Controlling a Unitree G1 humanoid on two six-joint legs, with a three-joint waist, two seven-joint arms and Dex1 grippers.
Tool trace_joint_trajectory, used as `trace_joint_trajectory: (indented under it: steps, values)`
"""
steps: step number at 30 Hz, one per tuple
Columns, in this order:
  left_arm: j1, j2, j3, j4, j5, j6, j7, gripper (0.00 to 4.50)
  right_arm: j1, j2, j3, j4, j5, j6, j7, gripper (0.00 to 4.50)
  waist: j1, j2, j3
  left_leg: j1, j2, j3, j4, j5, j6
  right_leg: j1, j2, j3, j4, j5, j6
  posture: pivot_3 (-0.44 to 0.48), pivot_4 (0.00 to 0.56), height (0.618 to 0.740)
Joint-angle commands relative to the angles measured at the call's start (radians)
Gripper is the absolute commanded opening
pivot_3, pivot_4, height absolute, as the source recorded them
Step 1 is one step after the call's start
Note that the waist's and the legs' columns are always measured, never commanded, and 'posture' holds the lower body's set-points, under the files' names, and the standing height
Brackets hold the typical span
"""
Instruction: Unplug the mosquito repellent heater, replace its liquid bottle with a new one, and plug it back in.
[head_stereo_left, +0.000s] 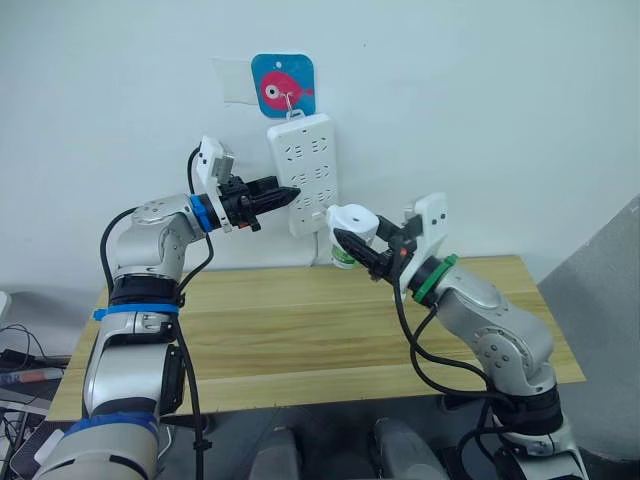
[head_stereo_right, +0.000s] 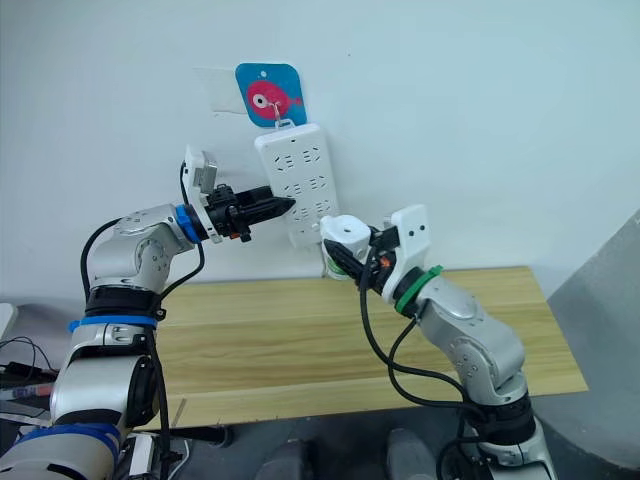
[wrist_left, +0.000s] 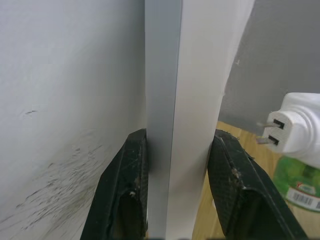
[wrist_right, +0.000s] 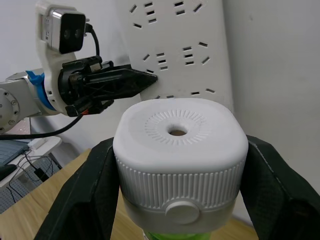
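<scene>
Gripping the mosquito repellent heater (wrist_right: 180, 160), the right gripper (head_stereo_left: 362, 247) could tilt its prongs and miss the power strip (head_stereo_left: 308, 175) clamped by the left gripper (head_stereo_left: 280, 197)

One heater (wrist_right: 180, 160), one bottle (wrist_left: 300, 182), one power strip (head_stereo_left: 308, 172)

A light wooden table (head_stereo_left: 300, 340) spans the lower middle of the frame, against the white wall (head_stereo_left: 500, 100)

We see the white rounded mosquito repellent heater (wrist_right: 180, 160) unplugged, upright, prongs bare, near the power strip (head_stereo_left: 309, 175), with its green liquid bottle (wrist_left: 300, 187) beneath.
</scene>
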Motion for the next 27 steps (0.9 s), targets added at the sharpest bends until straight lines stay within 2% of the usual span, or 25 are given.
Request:
trace_joint_trajectory:
  steps: [1,8,27]
  values:
    - [-0.026,0.000,0.044,-0.045,-0.044,0.029,0.023,1.31,-0.041,0.016,0.017,-0.002,-0.033,-0.026,0.006,2.92,0.000,0.000,0.000,0.000,0.000,0.000,0.000,0.000,0.000,0.000,0.000,0.000,0.001,0.000,0.000,-0.080,0.100,0.740]
    - [-0.010,0.001,0.044,-0.080,-0.055,0.055,0.019,1.31,-0.111,0.043,0.022,0.056,-0.110,-0.024,-0.024,2.92,-0.002,0.000,0.000,0.001,-0.001,-0.001,0.001,0.004,-0.007,-0.003,0.000,0.000,0.009,0.000,0.000,-0.077,0.096,0.740]
    - [-0.011,-0.004,0.031,-0.083,-0.038,0.036,0.024,1.31,-0.165,0.068,0.031,0.127,-0.233,-0.034,-0.008,2.92,-0.002,0.000,0.000,0.000,-0.001,-0.001,0.001,0.005,-0.007,-0.003,0.000,0.000,0.009,0.000,0.000,-0.071,0.104,0.740]
